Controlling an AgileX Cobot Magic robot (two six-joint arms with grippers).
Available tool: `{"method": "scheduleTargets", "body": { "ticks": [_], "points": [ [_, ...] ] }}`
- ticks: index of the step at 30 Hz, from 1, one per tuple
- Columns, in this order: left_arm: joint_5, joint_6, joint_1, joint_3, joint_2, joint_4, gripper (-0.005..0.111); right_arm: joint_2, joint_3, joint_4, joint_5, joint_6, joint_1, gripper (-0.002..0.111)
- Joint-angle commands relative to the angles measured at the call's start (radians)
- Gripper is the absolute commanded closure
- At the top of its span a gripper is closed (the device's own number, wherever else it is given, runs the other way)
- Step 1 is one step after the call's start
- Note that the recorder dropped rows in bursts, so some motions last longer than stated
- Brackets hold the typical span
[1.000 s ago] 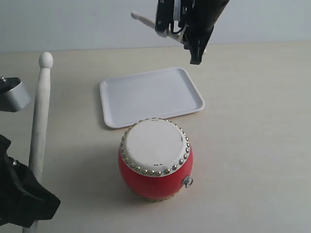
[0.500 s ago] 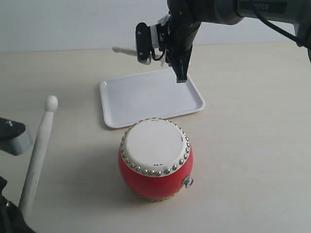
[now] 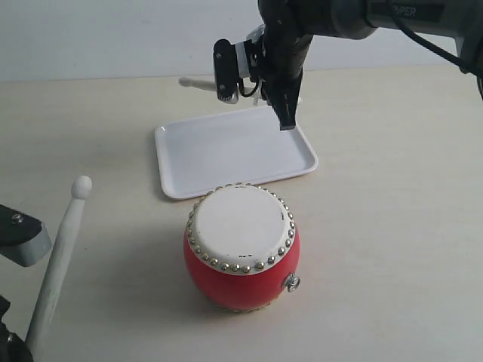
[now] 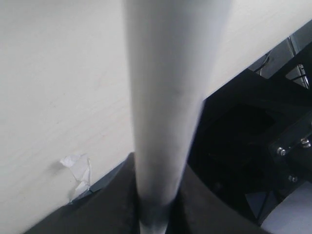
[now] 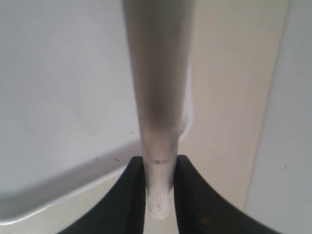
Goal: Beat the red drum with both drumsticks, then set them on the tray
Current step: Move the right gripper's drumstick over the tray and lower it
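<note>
The red drum [image 3: 241, 253] stands upright near the table's front, its cream head facing up. Behind it lies the white tray [image 3: 234, 151]. My right gripper [image 3: 285, 111] hangs over the tray's far right corner, shut on one drumstick [image 3: 195, 83] that points left beyond the tray's far edge. The right wrist view shows this drumstick [image 5: 158, 73] clamped in the gripper [image 5: 158, 190] above the tray [image 5: 58, 97]. At the front left, my left gripper [image 3: 9, 347] is mostly out of frame and holds the other drumstick [image 3: 60, 256], tip raised. In the left wrist view the gripper [image 4: 156, 214] is shut on that drumstick [image 4: 165, 97].
A grey part of the left arm [image 3: 21, 238] sticks out at the left edge. The left wrist view shows the table's edge with a scrap of white tape [image 4: 77, 168] and dark frame parts [image 4: 253, 131] below it.
The left drumstick's tip has dropped steadily toward the table. The right gripper came down from the top of the view to just above the tray's far edge, then barely shifted.
</note>
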Motion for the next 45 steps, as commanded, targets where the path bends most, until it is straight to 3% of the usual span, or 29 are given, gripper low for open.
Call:
{"method": "scheduleTargets", "body": {
  "ticks": [1,12,32,38,45],
  "points": [
    [-0.027,0.012,-0.001,0.0,-0.007,-0.004,0.107,-0.007,-0.004,-0.028,-0.001,0.013,0.013,0.108],
    [-0.027,0.065,-0.001,0.0,-0.007,-0.013,0.107,0.022,-0.004,-0.111,-0.029,0.042,0.008,0.108],
    [-0.02,0.069,-0.001,0.021,-0.007,-0.031,0.107,0.143,-0.004,-0.044,-0.115,0.039,-0.006,0.108],
    [-0.02,0.069,-0.001,0.021,-0.007,-0.035,0.107,0.143,-0.004,-0.03,-0.12,0.038,-0.006,0.09],
    [-0.027,0.069,-0.001,0.021,-0.007,-0.037,0.107,0.143,-0.004,-0.03,-0.128,0.038,-0.006,0.086]
  ]
}}
